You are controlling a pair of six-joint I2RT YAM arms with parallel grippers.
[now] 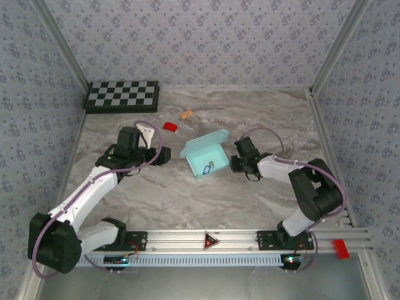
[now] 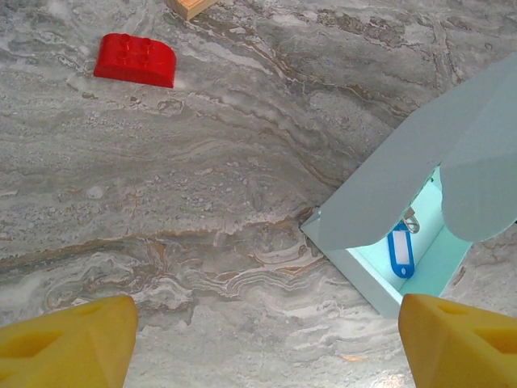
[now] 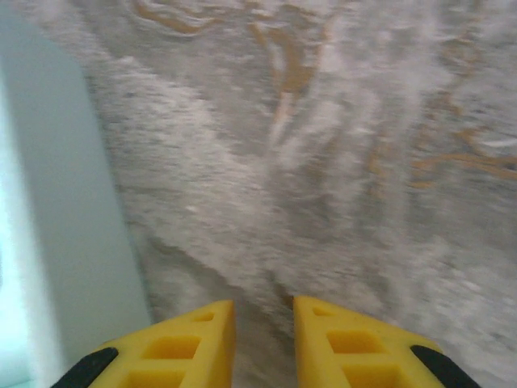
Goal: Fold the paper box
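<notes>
On table (image 1: 250, 200), paper box (image 1: 206, 153) half open, tag (image 2: 400, 252) inside

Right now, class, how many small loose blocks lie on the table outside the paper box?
2. A red block lies behind-left of the paper box; a tan block sits just beyond it. The box may hide others.

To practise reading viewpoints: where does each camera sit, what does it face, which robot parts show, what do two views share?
Top external: above, behind the robot, looking down on table and paper box; left arm, right arm, left hand, right hand.
Left wrist: on its arm, facing table and open box; yellow fingers wide apart.
Right wrist: on its arm, close over table and box wall; fingers close together.
Shared: top and left wrist show the red block.
</notes>
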